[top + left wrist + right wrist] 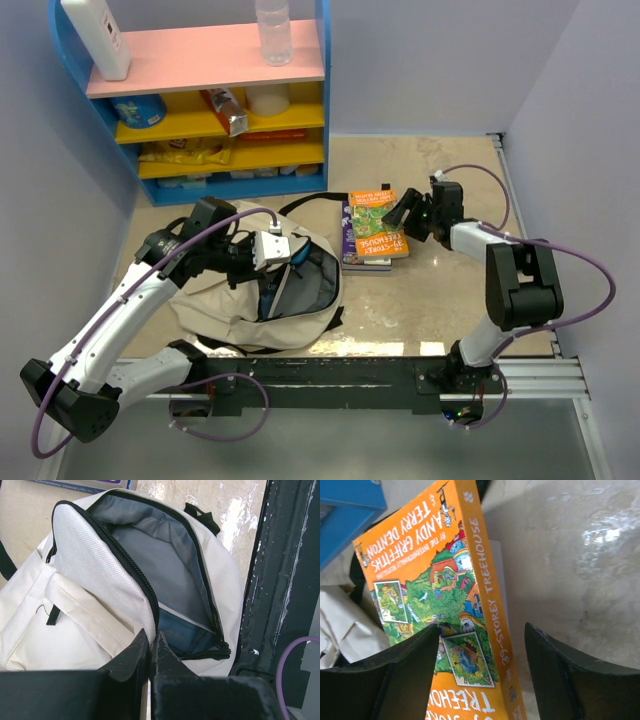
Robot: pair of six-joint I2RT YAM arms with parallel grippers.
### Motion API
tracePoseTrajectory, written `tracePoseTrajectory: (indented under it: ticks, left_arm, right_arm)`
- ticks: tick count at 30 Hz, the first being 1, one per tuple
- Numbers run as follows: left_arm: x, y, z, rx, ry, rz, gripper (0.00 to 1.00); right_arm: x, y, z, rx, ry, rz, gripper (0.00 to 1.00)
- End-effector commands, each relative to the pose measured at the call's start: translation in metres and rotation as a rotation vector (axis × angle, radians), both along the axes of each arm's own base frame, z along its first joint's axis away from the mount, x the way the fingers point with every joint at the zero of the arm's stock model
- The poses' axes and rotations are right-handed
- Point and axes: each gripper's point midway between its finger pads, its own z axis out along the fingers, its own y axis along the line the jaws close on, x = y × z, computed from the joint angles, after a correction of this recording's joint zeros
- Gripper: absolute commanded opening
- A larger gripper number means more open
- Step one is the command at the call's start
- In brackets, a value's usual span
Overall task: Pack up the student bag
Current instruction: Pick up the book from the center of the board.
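Left gripper (151, 639): jaws pressed together right at the zip edge of the student bag (85, 575). The bag lies open-mouthed on the surface (430, 300), near-left, with a blue pocket inside. Over to the right gripper (481, 630): jaws spread wide either side of the orange book's (445, 575) spine. That book tops a small stack just right of the bag.

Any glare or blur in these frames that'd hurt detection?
Left wrist: blown-out glare on the table, student bag lining readable. Right wrist: glare patch on the table too, orange book title sharp, right claw dark, little detail. Top external: even light, soft shadows, no blur.
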Motion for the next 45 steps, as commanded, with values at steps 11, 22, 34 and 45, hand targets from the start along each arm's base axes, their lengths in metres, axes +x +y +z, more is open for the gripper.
tracePoseTrajectory:
  ticks: [11,22,34,45]
  left_arm:
    - [-0.004,-0.009,0.019,-0.066,-0.036,-0.038,0.00]
    - [0.001,-0.013,0.026,-0.085,-0.058,-0.033,0.00]
    - [0.018,-0.021,0.051,-0.137,-0.125,0.003,0.00]
    - [0.006,-0.023,0.059,-0.139,-0.110,-0.045,0.00]
  right_arm:
    - [-0.022,0.009,0.024,0.169,-0.018,-0.073,0.00]
    - [-0.066,0.041,0.121,0.380,-0.141,0.038,0.00]
    - [-0.175,0.123,0.142,0.628,-0.080,0.333,0.00]
    - [-0.183,0.172,0.151,0.730,0.003,0.448,0.00]
